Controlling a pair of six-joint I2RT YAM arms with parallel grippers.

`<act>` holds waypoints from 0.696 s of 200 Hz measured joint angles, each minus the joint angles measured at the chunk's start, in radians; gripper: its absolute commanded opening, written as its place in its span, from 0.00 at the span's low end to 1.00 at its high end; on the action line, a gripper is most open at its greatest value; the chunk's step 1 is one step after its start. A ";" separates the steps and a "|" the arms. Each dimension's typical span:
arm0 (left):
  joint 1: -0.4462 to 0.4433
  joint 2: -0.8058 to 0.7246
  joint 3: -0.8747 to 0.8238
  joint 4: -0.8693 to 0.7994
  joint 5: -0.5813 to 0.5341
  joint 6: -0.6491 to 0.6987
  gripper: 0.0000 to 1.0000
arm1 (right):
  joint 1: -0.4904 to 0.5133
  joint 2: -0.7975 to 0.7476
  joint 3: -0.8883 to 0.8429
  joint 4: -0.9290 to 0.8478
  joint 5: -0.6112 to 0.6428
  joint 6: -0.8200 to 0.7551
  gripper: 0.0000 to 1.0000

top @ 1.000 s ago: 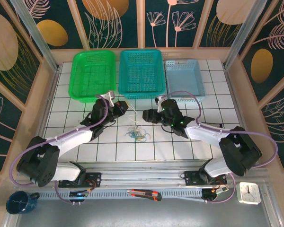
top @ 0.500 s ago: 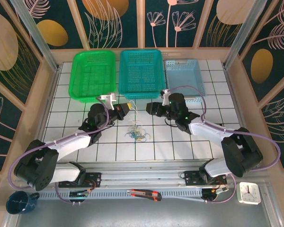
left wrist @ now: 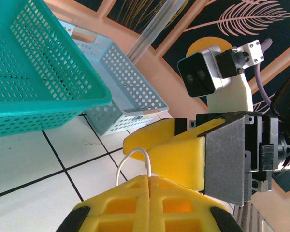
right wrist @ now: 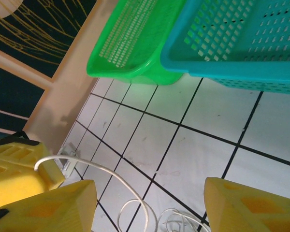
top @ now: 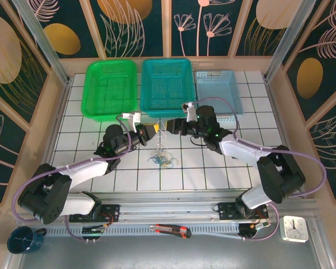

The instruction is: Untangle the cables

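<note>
The cables [top: 161, 158] sit as a small blue, tan and green clump on the white tiled table [top: 201, 174], just below the middle of the overhead frame, between the two arms. Along the upper part of that frame three baskets stand side by side. The green basket [top: 111, 89] is at left, the teal basket [top: 167, 84] in the middle and the smaller light blue basket [top: 218, 92] at right, each with its perforated floor bare. The left gripper [left wrist: 149, 180] and right gripper [right wrist: 147, 208] face each other closely above the clump, just below the teal basket. The left one's yellow fingers are pressed together, pinching a pale strand [left wrist: 148, 164] that arcs up out of their seam. The right one's fingers [right wrist: 251, 205] stand apart and hold nothing. In its wrist view the strand loops across the gap between them; whether it touches them I cannot tell.
</note>
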 measured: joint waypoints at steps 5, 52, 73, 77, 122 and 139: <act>0.000 0.000 0.000 0.000 0.002 0.000 0.00 | 0.004 0.009 0.004 0.003 -0.002 0.000 0.61; -0.003 0.000 0.000 0.003 0.014 0.000 0.00 | 0.031 0.089 0.027 0.024 -0.003 -0.011 0.60; -0.004 0.000 0.000 0.005 0.014 0.000 0.00 | 0.031 0.125 0.029 0.034 -0.002 -0.011 0.57; -0.004 0.000 0.000 0.006 0.015 0.000 0.00 | 0.031 0.130 0.029 0.034 -0.002 -0.011 0.56; -0.010 0.000 -0.001 0.034 0.031 -0.001 0.00 | 0.031 0.148 0.036 0.056 0.002 -0.014 0.32; -0.010 0.001 -0.001 0.043 0.037 -0.001 0.00 | 0.027 0.148 0.045 0.064 0.004 -0.022 0.13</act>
